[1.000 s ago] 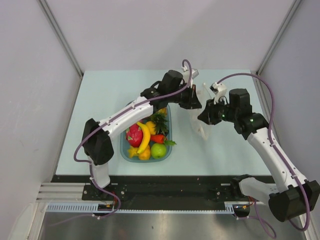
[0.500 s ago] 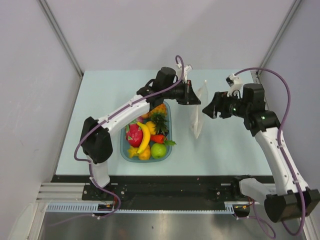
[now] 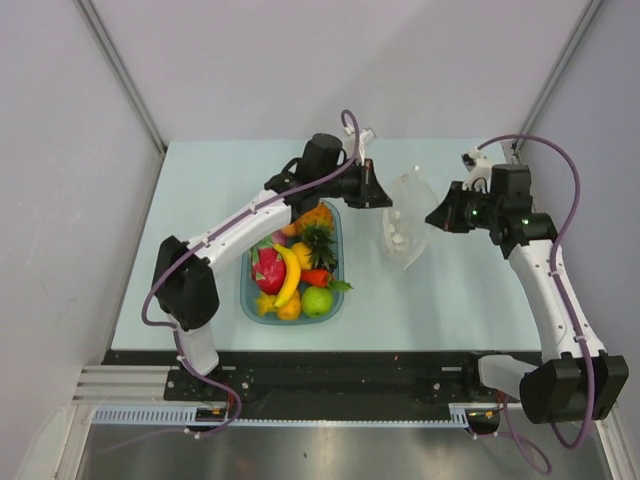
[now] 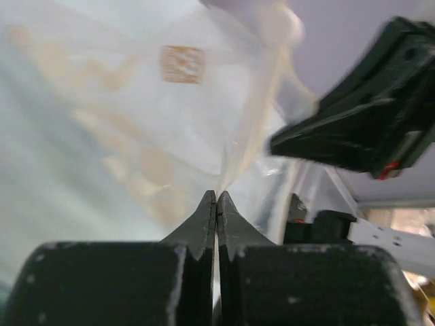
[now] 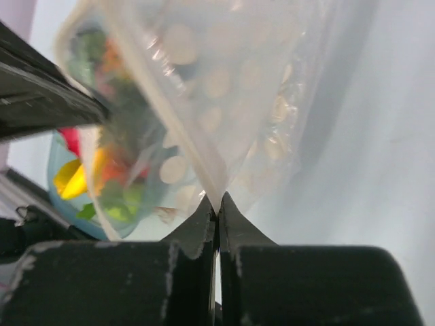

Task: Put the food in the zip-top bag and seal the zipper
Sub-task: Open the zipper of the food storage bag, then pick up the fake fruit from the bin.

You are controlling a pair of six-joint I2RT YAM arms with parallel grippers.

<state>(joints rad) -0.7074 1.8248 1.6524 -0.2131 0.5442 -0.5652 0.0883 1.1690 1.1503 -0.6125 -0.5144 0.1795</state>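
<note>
Zip-top bag (image 3: 405, 215) hangs just right of the blue tray (image 3: 341, 262), stretched between the two hands above the bench (image 3: 200, 230). Whether its lower end touches the bench cannot be told. The left hand (image 4: 216, 198) is pinched tight on the bag edge nearest the tray, with clear film caught between its pressed-together fingers. The right hand (image 5: 217, 202) is clamped the same way on the edge farthest from the tray. The film bulges apart between them, showing its white patches. The food (image 3: 290, 270) lies piled inside the tray: banana, green apple, pineapple and red pieces.
</note>
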